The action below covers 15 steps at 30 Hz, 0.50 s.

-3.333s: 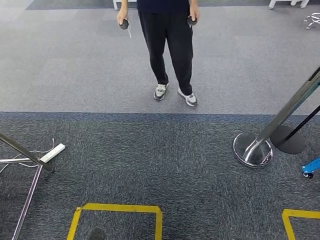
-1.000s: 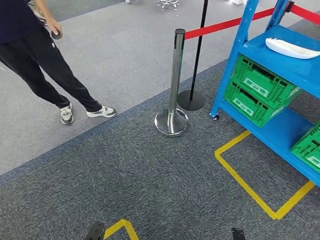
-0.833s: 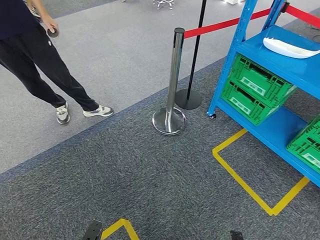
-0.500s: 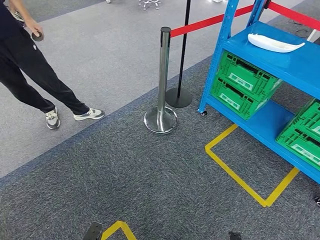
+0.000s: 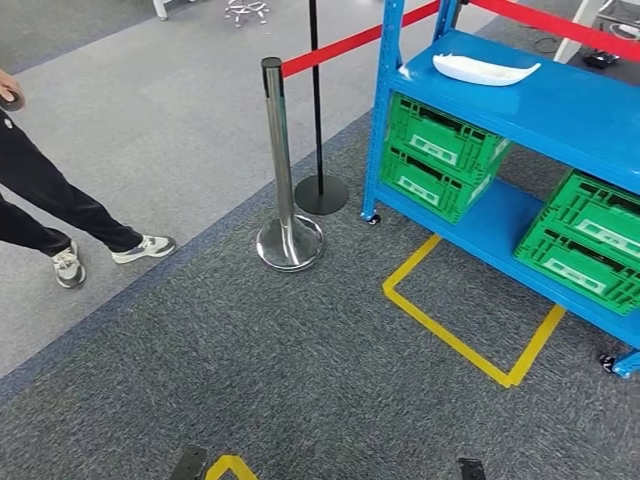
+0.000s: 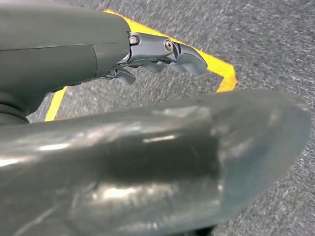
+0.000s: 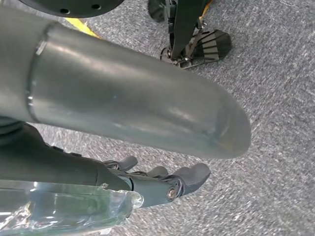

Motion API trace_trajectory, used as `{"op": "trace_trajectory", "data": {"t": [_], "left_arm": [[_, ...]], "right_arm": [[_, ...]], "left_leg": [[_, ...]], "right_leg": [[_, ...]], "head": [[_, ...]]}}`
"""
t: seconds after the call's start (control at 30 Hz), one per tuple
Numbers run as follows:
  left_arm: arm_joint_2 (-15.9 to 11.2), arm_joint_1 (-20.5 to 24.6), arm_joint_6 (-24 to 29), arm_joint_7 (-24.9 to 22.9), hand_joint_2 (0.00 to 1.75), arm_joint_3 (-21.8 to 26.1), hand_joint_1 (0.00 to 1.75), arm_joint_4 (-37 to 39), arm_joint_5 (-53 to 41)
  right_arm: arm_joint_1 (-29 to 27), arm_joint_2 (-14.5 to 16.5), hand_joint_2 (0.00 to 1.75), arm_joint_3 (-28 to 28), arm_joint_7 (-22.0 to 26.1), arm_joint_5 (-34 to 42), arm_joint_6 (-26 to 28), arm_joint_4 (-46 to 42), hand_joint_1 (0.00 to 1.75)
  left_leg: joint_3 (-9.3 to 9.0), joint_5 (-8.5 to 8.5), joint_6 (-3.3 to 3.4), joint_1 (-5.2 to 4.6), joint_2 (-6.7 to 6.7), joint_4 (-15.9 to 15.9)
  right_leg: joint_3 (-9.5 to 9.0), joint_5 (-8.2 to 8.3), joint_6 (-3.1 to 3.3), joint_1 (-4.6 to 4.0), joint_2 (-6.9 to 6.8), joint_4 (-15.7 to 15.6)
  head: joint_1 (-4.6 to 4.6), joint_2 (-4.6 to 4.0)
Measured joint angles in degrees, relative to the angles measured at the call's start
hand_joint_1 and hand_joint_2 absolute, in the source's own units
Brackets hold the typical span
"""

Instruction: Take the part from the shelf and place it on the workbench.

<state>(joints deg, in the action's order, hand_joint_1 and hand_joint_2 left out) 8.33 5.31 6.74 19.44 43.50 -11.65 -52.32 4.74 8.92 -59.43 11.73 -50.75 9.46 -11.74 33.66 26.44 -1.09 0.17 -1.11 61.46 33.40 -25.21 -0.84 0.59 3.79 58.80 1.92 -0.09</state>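
The white part (image 5: 483,69) lies flat on the upper level of the blue shelf (image 5: 562,105), near that level's left end and just behind the upright post. Under that level, two stacks of two green crates sit on the shelf's lower board: one stack (image 5: 438,155) below the part, the other stack (image 5: 592,240) further along toward the shelf's right end. A yellow tape rectangle (image 5: 468,320) is marked on the dark carpet in front of the shelf. To the left of the shelf stands a chrome stanchion (image 5: 285,170) with a red belt (image 5: 336,45) running toward the shelf's post, and a black pole with a round base (image 5: 320,190) stands just behind it. Well to the left of the shelf, a person's legs (image 5: 53,200) in dark trousers and grey trainers stand on the lighter carpet.

My left hand (image 6: 163,51) hangs over the carpet above a yellow tape corner, its fingers loosely extended and holding nothing. My right hand (image 7: 167,182) hangs over plain carpet, likewise empty with fingers apart.
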Motion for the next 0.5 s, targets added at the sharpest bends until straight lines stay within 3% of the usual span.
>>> {"op": "trace_trajectory", "data": {"t": [0.07,0.13,0.2,0.23,0.3,0.33,0.37,0.4,0.5], "left_arm": [[0.0,0.1,0.2,-0.1,0.00,0.0,0.00,0.0,-0.1],[0.0,0.1,0.5,-0.2,0.00,0.0,0.00,0.0,-0.2],[0.0,0.1,0.9,-0.1,0.00,0.0,0.00,0.0,-0.3],[0.0,0.1,1.2,-0.1,0.00,0.0,0.00,0.0,-0.4],[0.0,-0.1,1.4,0.0,0.00,0.0,0.00,0.0,-0.4],[0.0,-0.2,1.4,0.1,0.00,0.0,0.00,0.0,-0.5],[0.0,-0.3,1.3,0.1,0.00,0.0,0.00,0.0,-0.5],[0.0,-0.3,1.2,0.1,0.00,0.0,0.00,0.0,-0.5],[0.1,-0.3,0.5,0.2,0.00,0.0,0.00,0.0,-0.5]], "right_arm": [[0.0,0.0,0.00,0.0,-0.2,-0.1,0.0,0.0,0.00],[-0.3,0.0,0.00,0.0,-0.4,-0.1,0.0,0.0,0.00],[-0.5,0.0,0.00,0.0,-0.5,-0.2,0.0,0.0,0.00],[-0.5,0.0,0.00,0.0,-0.5,-0.2,0.1,0.0,0.00],[-0.4,0.1,0.00,0.0,-0.5,-0.2,0.1,0.0,0.00],[-0.3,0.1,0.00,0.0,-0.5,-0.2,0.1,0.0,0.00],[-0.4,0.1,0.00,0.0,-0.5,-0.2,0.1,0.0,0.00],[-0.5,0.2,0.00,0.0,-0.5,-0.2,0.1,0.0,0.00],[-0.4,0.2,0.00,0.0,-0.5,-0.4,0.0,0.0,0.00]], "left_leg": [[-1.86,-0.92,0.30,0.01,-1.17,-4.1],[-1.88,-1.03,0.78,-0.09,-0.83,-4.6],[-1.93,-1.37,1.53,-0.01,-0.17,-5.0],[-1.95,-1.46,1.88,0.06,0.27,-5.1],[-1.95,-1.38,2.27,-0.02,1.19,-5.2],[-1.96,-1.34,2.31,-0.06,1.70,-5.1],[-1.98,-1.31,2.32,-0.09,2.16,-5.1],[-2.03,-1.27,2.30,-0.09,2.56,-5.1],[-2.42,-0.96,1.82,-0.19,3.52,-5.0]], "right_leg": [[0.27,0.18,-0.59,-0.06,0.76,0.0],[0.55,0.44,-1.35,0.03,1.22,-0.4],[1.36,-0.54,-1.92,0.08,-0.12,0.9],[2.51,-2.04,-2.14,0.05,-1.23,3.3],[5.96,-6.09,-2.51,0.03,-2.98,10.9],[7.54,-7.46,-2.68,0.04,-3.20,14.4],[8.22,-7.71,-2.80,0.04,-3.29,16.0],[7.79,-6.87,-2.86,0.05,-3.39,15.4],[1.86,-1.84,-2.72,0.01,-5.27,4.6]], "head": [[0.01,0.00],[0.01,0.00],[0.11,0.00],[0.16,0.00],[0.26,0.00],[0.23,0.00],[0.23,0.00],[0.23,0.00],[0.25,0.00]]}}
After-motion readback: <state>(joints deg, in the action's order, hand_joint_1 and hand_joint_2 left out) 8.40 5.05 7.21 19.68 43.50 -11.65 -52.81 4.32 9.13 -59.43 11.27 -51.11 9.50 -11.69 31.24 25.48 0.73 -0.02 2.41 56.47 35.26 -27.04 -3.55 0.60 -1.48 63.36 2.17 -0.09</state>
